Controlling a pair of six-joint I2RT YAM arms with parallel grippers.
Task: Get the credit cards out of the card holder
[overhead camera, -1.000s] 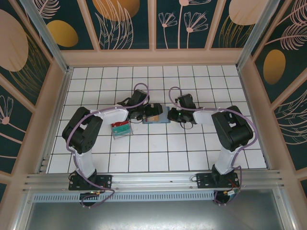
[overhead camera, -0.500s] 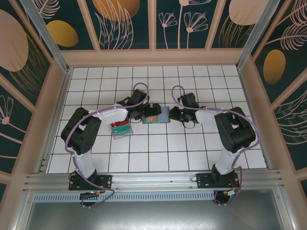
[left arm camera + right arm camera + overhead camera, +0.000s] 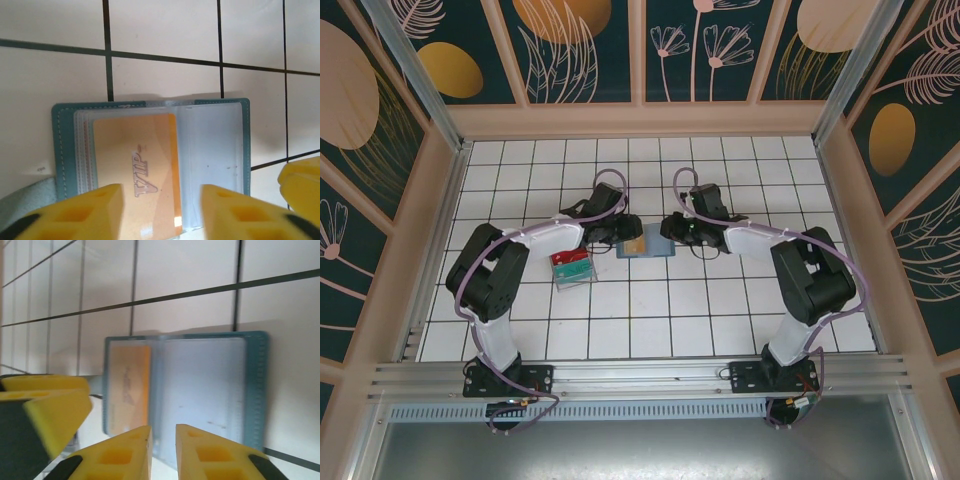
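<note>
Card holder (image 3: 656, 246) lies open and flat on the white-tiled counter (image 3: 650, 310), between the two arms. An orange card (image 3: 135, 165) marked VIP sits in a clear sleeve on its left half. The left jaws stand partly open, yellow fingers (image 3: 75, 212) either side of the card's end, clamping nothing. The right jaws are almost closed over an edge of the holder, with a narrow gap; whether they pinch it cannot be told. A clear tray (image 3: 572, 268) with red and green contents lies beside the left arm.

Robot lab test cell. White tiled table (image 3: 650, 320) is boxed in by floral-print wall panels (image 3: 585, 60) at 9, 12 and 3 o'clock. Aluminium rail (image 3: 640, 375) carries two bolted arms (image 3: 490, 290) at 6 o'clock.
</note>
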